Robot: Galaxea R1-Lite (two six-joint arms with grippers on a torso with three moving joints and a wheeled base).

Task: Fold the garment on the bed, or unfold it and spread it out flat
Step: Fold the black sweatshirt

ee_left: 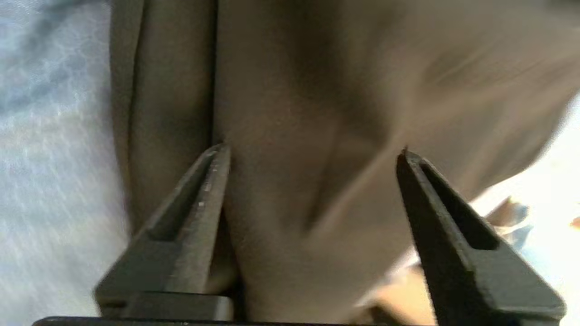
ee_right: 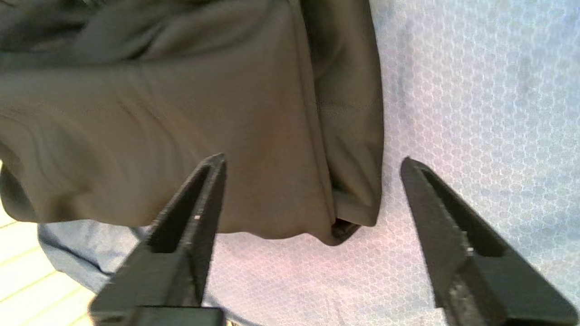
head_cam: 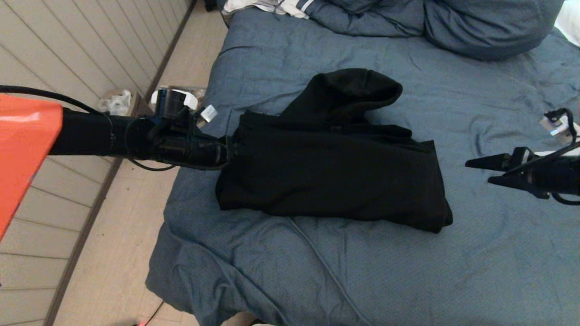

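The wide bed (head_cam: 344,280), covered in a wrinkled slate-blue duvet, fills most of the head view, with matching blue pillows (head_cam: 489,27) along the top edge and a white striped cloth (head_cam: 272,7) bunched at the upper centre. At the centre of the frame lies the plain black hooded sweatshirt (head_cam: 335,176) of thick soft fabric, gathered into a compact, roughly rectangular bundle with its hood (head_cam: 353,90) poking out toward the top of the picture.

The left gripper (head_cam: 229,149) comes in from the left of the frame and sits at the bundle's left edge; in its wrist view the jaws stand wide with dark fabric between and beyond them, nothing clamped. The right gripper (head_cam: 480,172) hovers at the right of the frame, apart from the bundle's right edge, jaws likewise spread wide over bare duvet and holding nothing.

By the look of it a fold has been laid down and both arms are free of the cloth. The hood lies outside the rectangle, so the next move probably calls for taking it, or an edge of the bundle, and turning it over the body, gripping deep enough that the thick layers do not slip.
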